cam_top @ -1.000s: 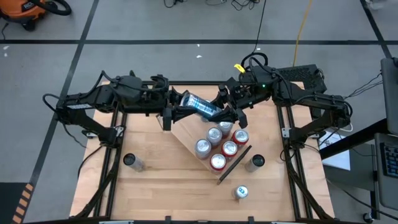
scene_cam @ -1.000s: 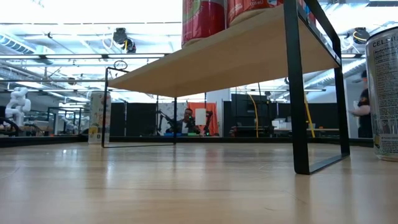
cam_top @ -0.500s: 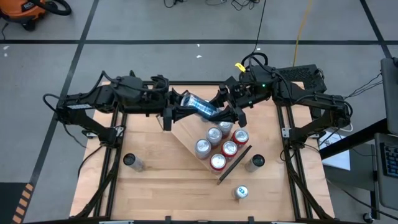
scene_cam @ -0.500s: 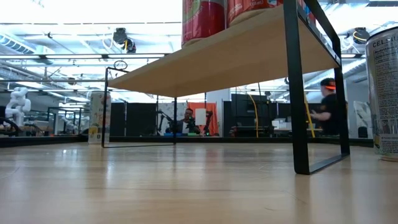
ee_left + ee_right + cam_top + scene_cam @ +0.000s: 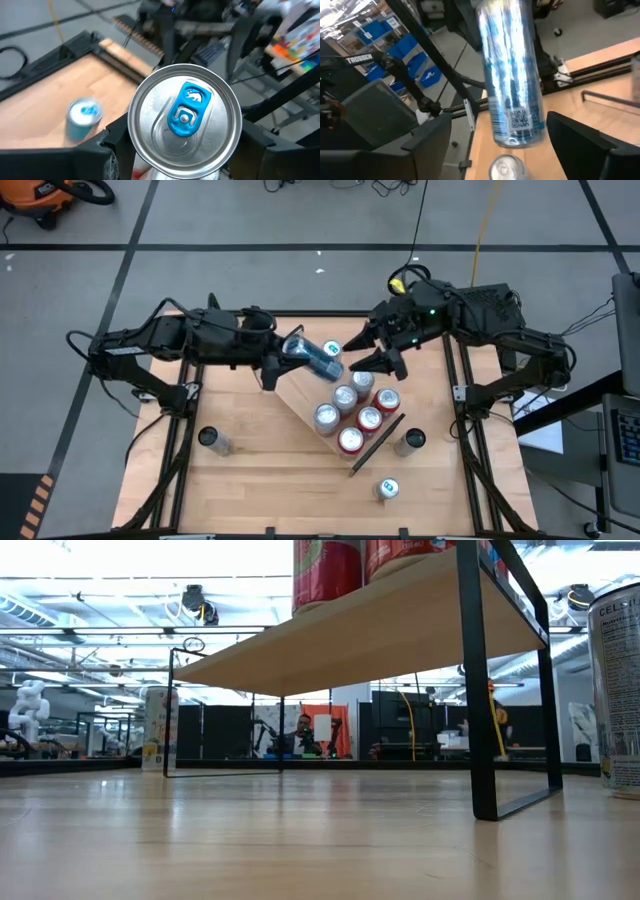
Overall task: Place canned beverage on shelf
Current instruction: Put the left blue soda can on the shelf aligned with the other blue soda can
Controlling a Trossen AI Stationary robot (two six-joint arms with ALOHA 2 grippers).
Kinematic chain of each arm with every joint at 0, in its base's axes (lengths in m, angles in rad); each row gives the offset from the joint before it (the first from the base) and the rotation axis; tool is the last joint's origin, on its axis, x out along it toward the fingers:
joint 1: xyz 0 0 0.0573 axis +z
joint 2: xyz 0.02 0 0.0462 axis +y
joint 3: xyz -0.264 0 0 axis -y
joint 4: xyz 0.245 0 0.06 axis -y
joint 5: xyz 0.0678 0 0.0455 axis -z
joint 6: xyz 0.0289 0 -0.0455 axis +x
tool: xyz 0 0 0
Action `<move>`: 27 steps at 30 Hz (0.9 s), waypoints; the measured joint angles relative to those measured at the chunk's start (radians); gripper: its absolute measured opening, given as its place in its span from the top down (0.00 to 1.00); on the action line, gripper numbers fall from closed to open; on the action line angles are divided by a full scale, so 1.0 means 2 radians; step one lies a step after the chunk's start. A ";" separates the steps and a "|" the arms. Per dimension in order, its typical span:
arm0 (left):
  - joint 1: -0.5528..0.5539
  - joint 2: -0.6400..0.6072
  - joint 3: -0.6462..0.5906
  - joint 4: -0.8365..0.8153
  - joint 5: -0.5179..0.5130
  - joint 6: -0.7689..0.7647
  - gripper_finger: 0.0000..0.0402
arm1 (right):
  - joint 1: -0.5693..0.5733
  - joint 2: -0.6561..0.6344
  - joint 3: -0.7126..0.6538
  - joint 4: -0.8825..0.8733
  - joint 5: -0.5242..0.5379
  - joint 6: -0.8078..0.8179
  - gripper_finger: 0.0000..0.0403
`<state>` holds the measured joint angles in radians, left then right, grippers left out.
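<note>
Blue can (image 5: 315, 356) is in left hand (image 5: 290, 358), held w/ long axis tilted, above shelf (image 5: 300, 395) bare end. Right hand (image 5: 372, 352), fingers spread & empty, sits just beside can, opp. side.

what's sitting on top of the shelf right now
Upright cans stand on the shelf: three red-topped, the rest silver. The left gripper holds a tilted blue can above the shelf's bare end. The board beneath that can is hidden.
</note>
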<state>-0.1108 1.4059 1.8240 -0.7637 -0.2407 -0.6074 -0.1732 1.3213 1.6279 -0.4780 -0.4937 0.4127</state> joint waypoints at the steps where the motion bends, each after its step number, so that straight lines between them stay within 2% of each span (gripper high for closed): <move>1: 0.000 0.000 0.000 -0.011 0.000 -0.005 0.43 | -0.003 -0.003 0.000 -0.002 0.000 -0.003 0.25; 6: 0.000 0.000 0.000 -0.030 0.000 -0.022 0.43 | -0.018 -0.027 0.000 -0.026 0.015 -0.017 0.25; 13: 0.001 0.001 0.000 -0.065 -0.016 -0.046 0.43 | -0.031 -0.071 0.000 -0.122 0.071 -0.054 0.25; 18: 0.001 0.019 0.000 -0.115 -0.029 -0.066 0.43 | -0.032 -0.092 0.000 -0.184 0.129 -0.060 0.25; 27: 0.001 0.066 0.000 -0.132 -0.055 -0.056 0.43 | -0.032 -0.099 0.000 -0.235 0.172 -0.059 0.25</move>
<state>-0.1082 1.5388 1.8248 -1.0277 -0.3510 -0.7189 -0.2371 1.1240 1.6279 -0.9488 -0.1507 0.2939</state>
